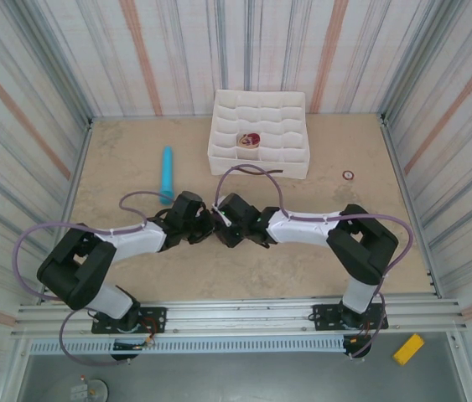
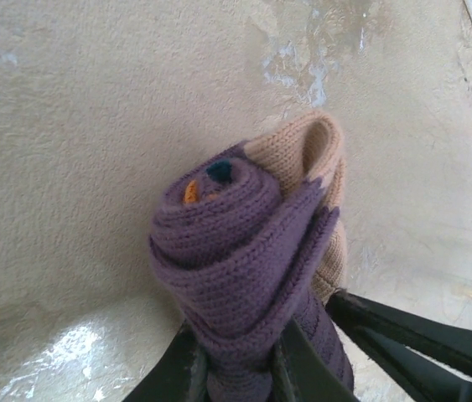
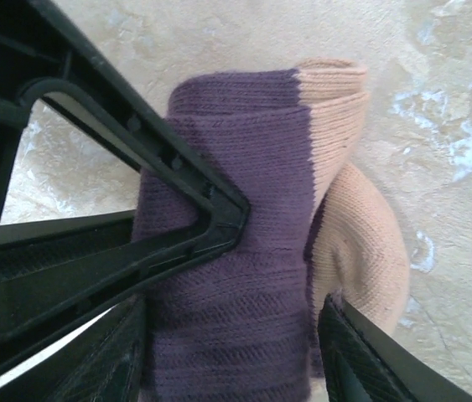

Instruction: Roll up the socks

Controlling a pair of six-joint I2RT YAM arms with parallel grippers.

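showing a tight purple spiral with beige folded behind, the socks (image 2: pixel 244 251) sit clamped in the left gripper (image 2: pixel 236 377) over the table (image 2: pixel 68 126); the right gripper (image 3: pixel 231 360) straddles them, whether squeezing i cannot tell.

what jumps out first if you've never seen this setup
The purple and beige sock roll catches the eye first, pinched at its lower end in the left claw. The right claw straddles the same roll, and the two claws meet at mid-table. Behind them a white compartment tray sits at the far side, with a light-blue cylinder lying to its left.
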